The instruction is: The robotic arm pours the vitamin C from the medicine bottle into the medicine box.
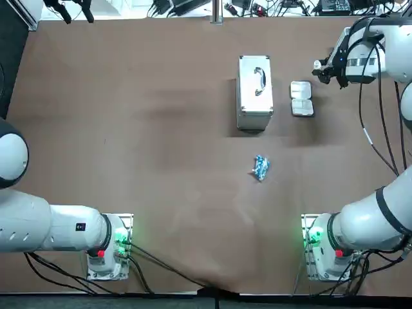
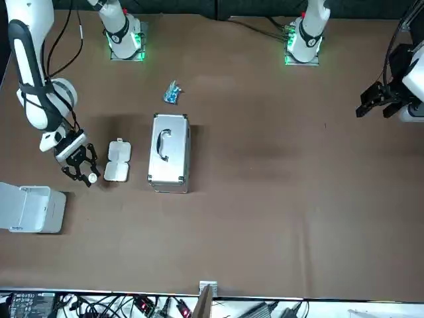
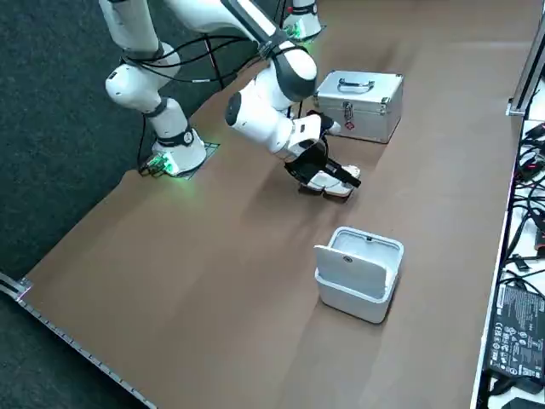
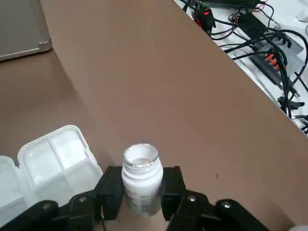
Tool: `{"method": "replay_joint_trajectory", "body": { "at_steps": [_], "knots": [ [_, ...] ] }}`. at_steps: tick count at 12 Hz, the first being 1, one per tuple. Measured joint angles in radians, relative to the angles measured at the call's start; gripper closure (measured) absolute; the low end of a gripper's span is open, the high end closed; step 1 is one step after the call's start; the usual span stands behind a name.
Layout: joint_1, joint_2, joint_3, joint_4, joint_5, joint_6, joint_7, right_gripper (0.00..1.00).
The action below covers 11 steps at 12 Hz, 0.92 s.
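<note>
Wrist cam: right gripper (image 4: 142, 192) is closest, clenched on the medicine bottle (image 4: 140, 166), with one finger on each side of the body. The bottle is white, cap off, open mouth facing away from the wrist. The medicine box (image 4: 53, 163) is just beside the bottle, lid flipped open and compartments showing. The bottle mouth is not over them.

Top view: the box sits on the table (image 1: 129, 129) at 3 o'clock of the metal case (image 1: 255, 92), near but not touching. The gripper with the bottle is at roughly 1 o'clock of the box, close. There's a blue packet (image 1: 260, 168) at 6 o'clock of the case, well apart.

Front view: white bin (image 2: 30, 208), lid up, at 8 o'clock of the gripper. Can't tell if the bottle touches the table.
</note>
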Motion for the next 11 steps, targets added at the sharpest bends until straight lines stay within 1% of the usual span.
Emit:
{"method": "replay_joint_trajectory", "body": {
  "at_steps": [3, 5, 6, 9, 11],
  "knots": [
    [0.000, -0.002, 0.000, 0.000, -0.062, -0.024, 0.000, 0.56],
    [0.000, -0.006, -0.001, 0.001, -0.132, -0.050, 0.040, 0.56],
    [-0.001, -0.011, -0.001, 0.002, -0.186, -0.067, 0.091, 0.56],
    [-0.001, -0.031, -0.002, 0.016, -0.428, -0.106, 0.358, 0.56],
    [0.000, -0.048, -0.001, 0.025, -0.567, -0.113, 0.516, 0.56]
  ]
}}
